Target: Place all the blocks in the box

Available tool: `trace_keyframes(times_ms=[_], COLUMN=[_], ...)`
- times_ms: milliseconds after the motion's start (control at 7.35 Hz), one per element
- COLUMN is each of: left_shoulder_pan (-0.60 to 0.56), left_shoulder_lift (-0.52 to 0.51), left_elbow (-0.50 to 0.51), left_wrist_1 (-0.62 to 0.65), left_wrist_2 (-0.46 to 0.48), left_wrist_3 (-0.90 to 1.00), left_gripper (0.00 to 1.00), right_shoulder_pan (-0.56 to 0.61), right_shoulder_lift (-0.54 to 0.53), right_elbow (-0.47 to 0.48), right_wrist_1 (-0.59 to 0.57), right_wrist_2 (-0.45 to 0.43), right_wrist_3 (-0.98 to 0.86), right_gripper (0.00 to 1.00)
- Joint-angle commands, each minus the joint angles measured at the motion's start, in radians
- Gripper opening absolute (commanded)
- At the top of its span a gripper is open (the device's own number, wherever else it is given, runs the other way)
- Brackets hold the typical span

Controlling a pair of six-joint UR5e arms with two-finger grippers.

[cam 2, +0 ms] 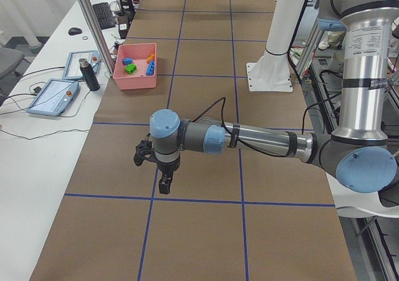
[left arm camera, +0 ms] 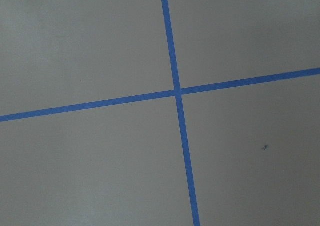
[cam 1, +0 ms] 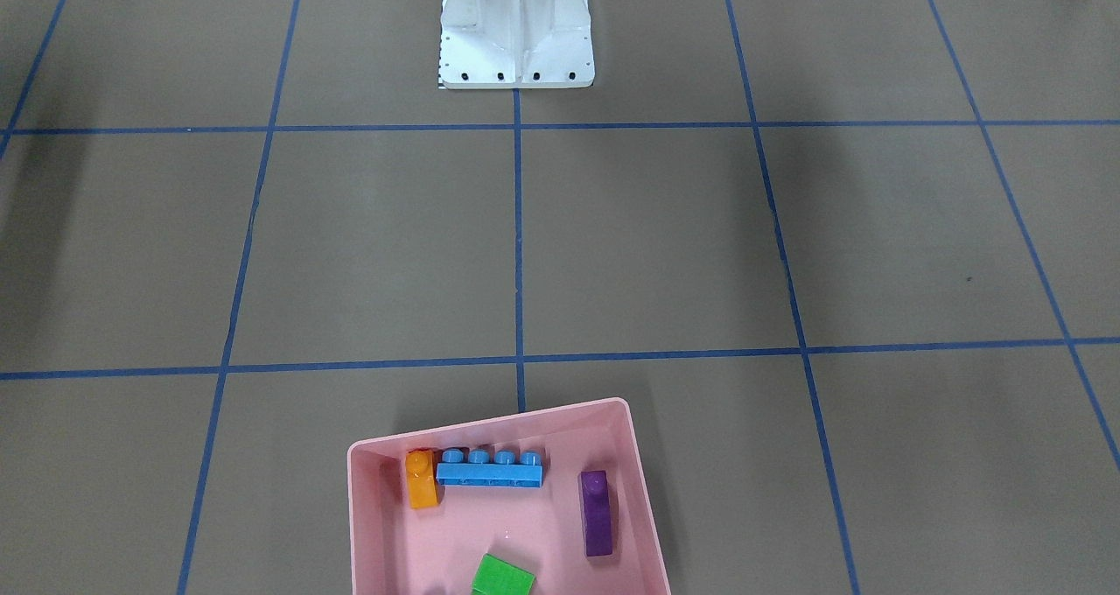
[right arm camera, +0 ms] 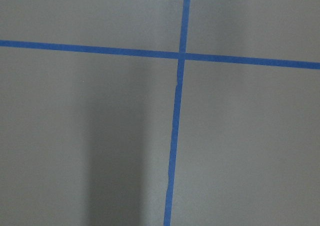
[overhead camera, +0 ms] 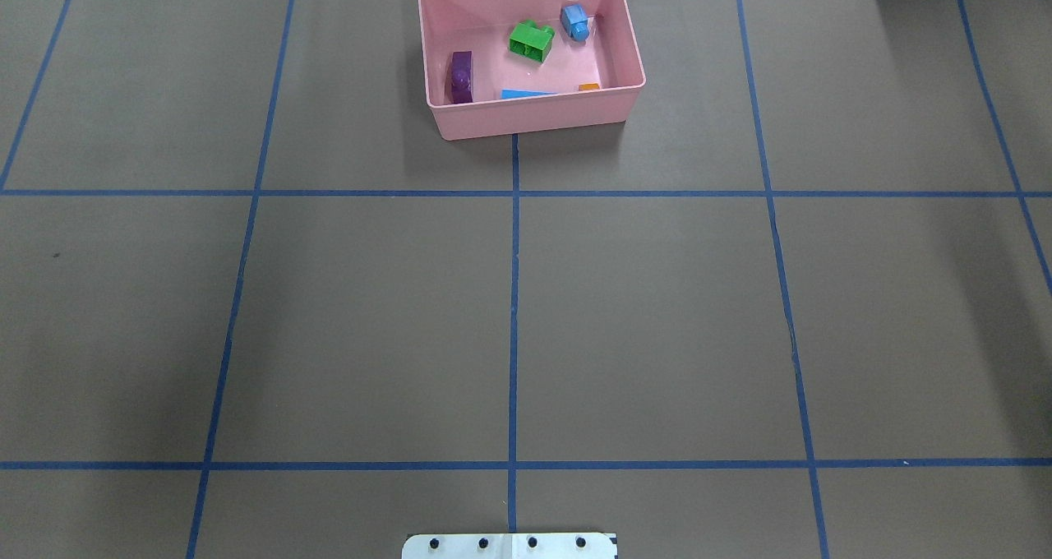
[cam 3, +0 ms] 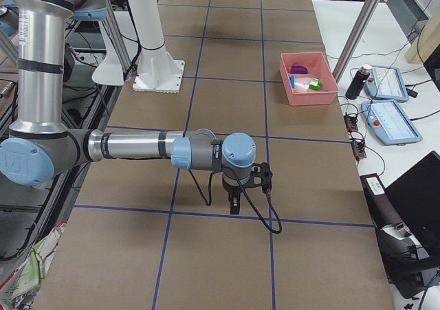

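Observation:
The pink box (cam 1: pixel 366 525) sits at the table edge far from the robot base; it also shows in the overhead view (overhead camera: pixel 534 117). Inside it lie an orange block (cam 1: pixel 423 481), a long blue block (cam 1: pixel 489 470), a purple block (cam 1: pixel 597 512), a green block (cam 1: pixel 503 575) and a small blue block (overhead camera: pixel 575 21). My left gripper (cam 2: pixel 163 186) hangs above bare table far from the box, seen only in the exterior left view. My right gripper (cam 3: pixel 234 205) hangs likewise, seen only in the exterior right view. I cannot tell whether either is open or shut. Both wrist views show only brown table and blue tape.
The white robot base (cam 1: pixel 516 39) stands at mid table. Blue tape lines grid the brown surface. Beside the box, off the table edge, lie two control tablets (cam 2: pixel 57 97) and a dark bottle (cam 2: pixel 87 75).

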Motion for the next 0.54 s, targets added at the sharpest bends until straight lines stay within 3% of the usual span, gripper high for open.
trace_keyframes(times_ms=[0, 408], left_shoulder_pan=[-0.001, -0.003], left_shoulder_lift=[0.0, 0.001], left_elbow=[0.001, -0.001], left_wrist_1=[0.0, 0.0], left_wrist_2=[-0.001, 0.001], left_wrist_3=[0.0, -0.002], left_gripper=[1.0, 1.0], right_shoulder_pan=[0.009, 0.025], right_shoulder_lift=[0.01, 0.004], right_elbow=[-0.004, -0.004], right_wrist_1=[0.033, 0.036], right_wrist_2=[0.001, 0.001], right_wrist_3=[0.005, 0.005], right_gripper=[1.0, 1.0])
